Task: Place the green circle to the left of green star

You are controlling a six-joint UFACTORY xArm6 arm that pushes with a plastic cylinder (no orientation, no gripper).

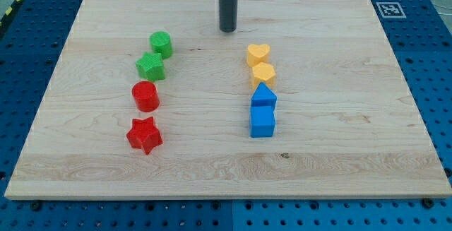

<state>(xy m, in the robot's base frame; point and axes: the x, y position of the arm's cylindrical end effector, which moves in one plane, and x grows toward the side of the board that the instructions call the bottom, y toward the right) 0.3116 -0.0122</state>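
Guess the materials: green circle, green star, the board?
Green circle and green star: likely matte 3D-printed plastic, given uniform colour and faint ridged texture. Board: light wood with visible grain streaks, smooth, possibly sealed. My tip, to the circle's right at the view's top, looks like dark matte plastic or metal.

Green circle [162, 44]: flat on the board, upper left area. Green star [150, 66]: directly below it toward the view's bottom-left, edges touching or nearly so

Dark rod upright, entering from the view's top, my tip [227, 30] on the board
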